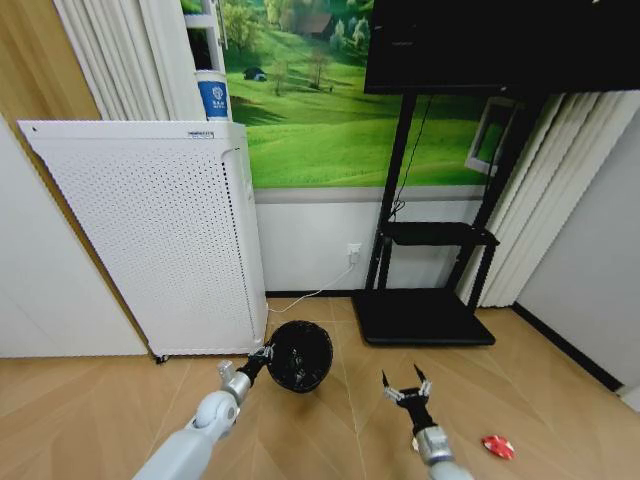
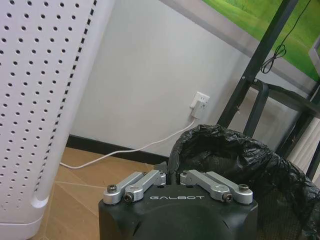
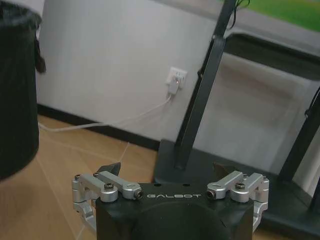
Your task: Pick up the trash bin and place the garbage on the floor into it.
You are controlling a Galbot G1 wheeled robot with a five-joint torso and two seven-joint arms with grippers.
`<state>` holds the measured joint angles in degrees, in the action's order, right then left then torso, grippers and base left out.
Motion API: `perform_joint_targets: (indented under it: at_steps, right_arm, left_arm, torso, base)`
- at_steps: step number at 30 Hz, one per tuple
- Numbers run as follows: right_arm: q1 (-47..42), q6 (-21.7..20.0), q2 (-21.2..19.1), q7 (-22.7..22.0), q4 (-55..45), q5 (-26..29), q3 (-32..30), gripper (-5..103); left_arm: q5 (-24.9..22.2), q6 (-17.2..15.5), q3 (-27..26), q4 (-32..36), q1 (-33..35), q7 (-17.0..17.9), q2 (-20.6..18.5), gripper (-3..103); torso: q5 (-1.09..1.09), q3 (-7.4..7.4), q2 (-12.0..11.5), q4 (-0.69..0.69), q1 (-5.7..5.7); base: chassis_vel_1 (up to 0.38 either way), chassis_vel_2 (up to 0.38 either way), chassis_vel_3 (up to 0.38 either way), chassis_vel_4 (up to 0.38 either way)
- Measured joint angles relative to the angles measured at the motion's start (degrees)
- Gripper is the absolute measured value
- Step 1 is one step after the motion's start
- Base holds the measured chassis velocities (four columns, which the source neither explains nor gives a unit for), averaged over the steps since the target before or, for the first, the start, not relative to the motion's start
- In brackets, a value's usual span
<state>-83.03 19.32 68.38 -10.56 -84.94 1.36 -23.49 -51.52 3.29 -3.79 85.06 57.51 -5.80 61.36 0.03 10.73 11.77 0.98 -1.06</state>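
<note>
The left gripper [image 1: 263,353] is closed on the near left rim of the trash bin [image 1: 300,355], its links drawn in tight over the black liner bag at the bin's edge in the left wrist view [image 2: 172,176]. The bin [image 2: 240,170] is held up off the floor [image 1: 330,430] just right of the tall white perforated appliance [image 1: 160,240], near the wall. A white cable [image 1: 315,290] runs from a wall socket [image 1: 353,250] down behind the bin.

The right gripper [image 1: 407,390] hovers over the floor to the right of the bin and apart from it, its fingers spread wide with nothing between them [image 3: 175,172]. Beyond it stands the black TV stand [image 1: 425,310] against the wall.

One red-and-white wrapper [image 1: 498,446] lies on the floor to the near right, well apart from the bin and clear of the right gripper
</note>
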Motion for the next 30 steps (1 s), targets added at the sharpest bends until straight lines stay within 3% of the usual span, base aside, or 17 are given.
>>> perform_joint_targets:
  at_steps: [13,16,21,27,30]
  right_arm:
    - [-0.8,4.43,-1.06,0.56,8.51,-2.53,-0.7,100]
    - [-0.5,8.48,-1.48,0.24,10.57,-8.5,-2.39,100]
    - [-0.4,9.67,-1.75,0.2,11.52,-9.67,-2.58,100]
    - [-0.72,15.91,-1.63,1.28,12.51,-12.42,-3.02,100]
    - [-0.74,16.76,-1.65,1.76,12.75,-13.95,-3.42,100]
  left_arm:
    - [0.32,0.0,-2.45,1.82,2.63,0.13,-0.48,7]
    - [0.47,0.01,-2.96,2.01,3.12,0.18,-0.65,7]
    - [0.6,0.01,-3.28,2.08,3.38,0.18,-0.76,7]
    - [0.87,0.02,-3.66,2.49,4.04,0.28,-0.7,7]
    - [0.9,0.03,-3.88,2.5,4.16,0.29,-0.67,7]
  torso:
    - [-0.02,0.0,0.0,0.0,0.0]
    - [-0.03,0.0,0.0,-0.01,0.0]
    - [-0.03,0.0,0.0,-0.01,0.0]
    - [-0.02,0.0,0.0,0.0,0.0]
    - [-0.03,0.0,0.0,-0.01,0.0]
  base:
    - [0.0,0.0,0.0,0.0]
    - [0.0,0.0,0.0,0.0]
    - [0.0,0.0,0.0,0.0]
    - [0.0,0.0,0.0,0.0]
    - [0.0,0.0,0.0,0.0]
